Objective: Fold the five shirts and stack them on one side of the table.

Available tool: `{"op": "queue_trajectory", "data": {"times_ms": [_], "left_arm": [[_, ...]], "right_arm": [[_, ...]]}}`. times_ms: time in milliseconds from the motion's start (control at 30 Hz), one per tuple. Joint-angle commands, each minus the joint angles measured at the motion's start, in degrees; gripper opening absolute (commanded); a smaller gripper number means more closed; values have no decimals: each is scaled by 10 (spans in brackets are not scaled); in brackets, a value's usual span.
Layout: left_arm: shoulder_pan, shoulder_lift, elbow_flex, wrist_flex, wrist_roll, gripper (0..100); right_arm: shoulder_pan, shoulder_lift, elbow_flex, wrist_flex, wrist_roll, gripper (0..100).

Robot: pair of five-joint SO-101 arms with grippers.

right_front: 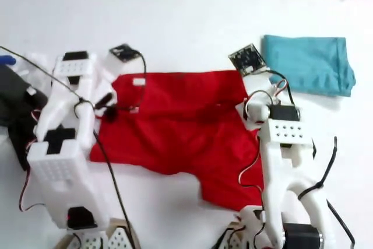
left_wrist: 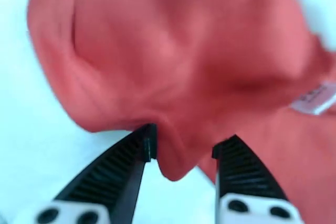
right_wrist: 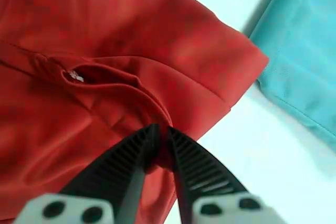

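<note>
A red shirt (right_front: 180,126) lies spread out in the middle of the white table (right_front: 186,21), partly folded, with a sleeve trailing toward the front. My left gripper (right_front: 108,106) is at the shirt's left edge; in the left wrist view it (left_wrist: 185,150) is open, with a hanging fold of the red shirt (left_wrist: 178,66) between its fingers. At the right edge, my right gripper (right_front: 246,110) (right_wrist: 164,135) is shut on a pinch of the red shirt (right_wrist: 105,35). A folded teal shirt (right_front: 309,62) (right_wrist: 304,51) rests at the back right.
A dark object (right_front: 11,106) and loose cables sit at the table's left edge beside the left arm. Both arm bases stand along the front edge. Bare table runs along the back and between the red and teal shirts.
</note>
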State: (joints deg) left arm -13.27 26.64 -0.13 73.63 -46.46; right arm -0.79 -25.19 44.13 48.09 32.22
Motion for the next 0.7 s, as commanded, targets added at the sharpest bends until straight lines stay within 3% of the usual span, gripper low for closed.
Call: {"op": "queue_trajectory", "data": {"times_ms": [0, 133, 267, 400, 533, 667], "left_arm": [[-4, 21, -7, -4, 27, 192], [-4, 49, -22, -1, 144, 192], [-2, 49, -23, -1, 208, 192], [-4, 49, -24, -3, 220, 182], [-2, 48, -24, 0, 222, 15], [0, 31, -36, 38, 223, 24]], "right_arm": [[0, -27, -3, -5, 7, 18], [0, -27, -2, -5, 7, 18], [0, -27, -2, -5, 7, 18], [0, -27, -2, -5, 7, 18], [0, -27, -2, -7, 7, 18], [0, -27, -2, -8, 6, 18]]}}
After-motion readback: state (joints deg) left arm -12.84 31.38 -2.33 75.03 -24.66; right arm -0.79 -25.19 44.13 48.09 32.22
